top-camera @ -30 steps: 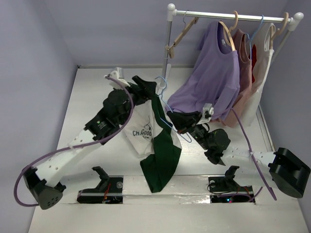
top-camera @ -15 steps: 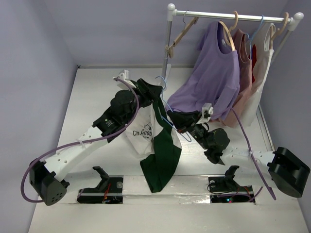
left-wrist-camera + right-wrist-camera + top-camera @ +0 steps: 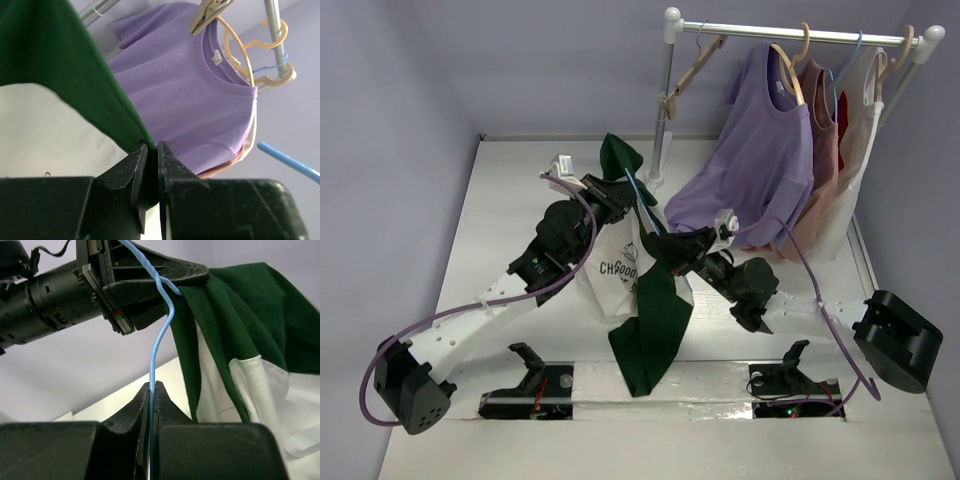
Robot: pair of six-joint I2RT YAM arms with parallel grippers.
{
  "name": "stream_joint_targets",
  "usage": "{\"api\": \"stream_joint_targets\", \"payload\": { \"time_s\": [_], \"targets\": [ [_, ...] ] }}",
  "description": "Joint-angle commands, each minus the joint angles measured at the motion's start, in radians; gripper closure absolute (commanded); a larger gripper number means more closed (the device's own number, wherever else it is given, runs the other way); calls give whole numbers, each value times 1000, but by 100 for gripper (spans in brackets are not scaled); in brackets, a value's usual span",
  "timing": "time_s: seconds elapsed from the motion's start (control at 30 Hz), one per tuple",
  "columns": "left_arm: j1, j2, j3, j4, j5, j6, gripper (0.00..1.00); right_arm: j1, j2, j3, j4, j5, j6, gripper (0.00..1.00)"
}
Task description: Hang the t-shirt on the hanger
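Observation:
The t-shirt (image 3: 617, 277), cream with dark green sleeves, hangs bunched between the two arms, and one green sleeve (image 3: 655, 335) trails toward the table's near edge. My left gripper (image 3: 612, 197) is shut on a fold of its green fabric (image 3: 60, 65), which rises to a peak above the fingers. My right gripper (image 3: 667, 246) is shut on the thin light-blue hanger (image 3: 159, 345). The hanger's wire runs up from those jaws to the green collar (image 3: 192, 325) beside the left arm (image 3: 50, 300). In the top view the hanger (image 3: 642, 200) crosses the shirt and is partly hidden by cloth.
At the back right stands a white rack (image 3: 663, 110) carrying a lavender t-shirt (image 3: 760, 160), a pink top (image 3: 825, 140) and a white top (image 3: 860, 150) on hangers. An empty wooden hanger (image 3: 695, 65) hangs near the pole. Walls close in on both sides.
My left gripper has closed on the green fabric. The right arm has shifted left with the hanger.

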Motion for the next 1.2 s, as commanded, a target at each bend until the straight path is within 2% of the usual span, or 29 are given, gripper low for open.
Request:
{"api": "stream_joint_targets", "payload": {
  "time_s": [0.0, 0.03, 0.07, 0.13, 0.17, 0.27, 0.3, 0.43, 0.57, 0.67, 0.7, 0.73, 0.77, 0.87, 0.97, 1.17],
  "targets": [
    [-9, -75, -37, 44, -10, 58, 100, -2, -51, 69, 85, 9, 21, 100],
    [-9, -87, -42, 41, -19, 64, 100, -2, -63, 82, 85, 9, 25, 100],
    [-9, -98, -43, 35, -36, 67, 100, -2, -77, 88, -40, 10, 27, 96],
    [0, -138, -42, 3, -54, 79, 100, -2, -135, 87, -110, 7, 34, 79],
    [0, -150, -42, -8, -73, 87, 100, -2, -159, 72, -174, 6, 39, 62],
    [11, -187, -51, -13, -82, 85, 100, -2, -251, 43, -293, 9, 56, 46],
    [11, -196, -54, -6, -81, 84, 100, -2, -271, 35, -320, 16, 56, 44],
    [20, -202, -55, 7, -79, 76, 100, -2, -341, 10, -459, 47, 57, 42],
    [31, -219, -71, 29, -55, 56, 100, -2, -333, -27, -574, 81, 86, 100],
    [31, -250, -86, 47, -41, 38, 100, -2, -263, -53, -570, -3, 145, 100],
    [31, -256, -92, 53, -41, 36, 100, -2, -244, -62, -564, -8, 180, 97],
    [40, -260, -95, 55, -41, 32, 100, -2, -212, -88, -550, -1, 197, 90],
    [40, -262, -100, 56, -35, 30, 100, -2, -197, -97, -511, 3, 209, 74],
    [40, -270, -114, 72, -21, 25, 100, -2, -106, -71, -467, -35, 217, 57],
    [40, -270, -121, 73, -10, 22, 100, -2, -20, -42, -396, -50, 223, 51],
    [40, -289, -143, 75, 2, 13, 100, -21, 118, 24, -296, -36, 228, 48]
  ]
}}
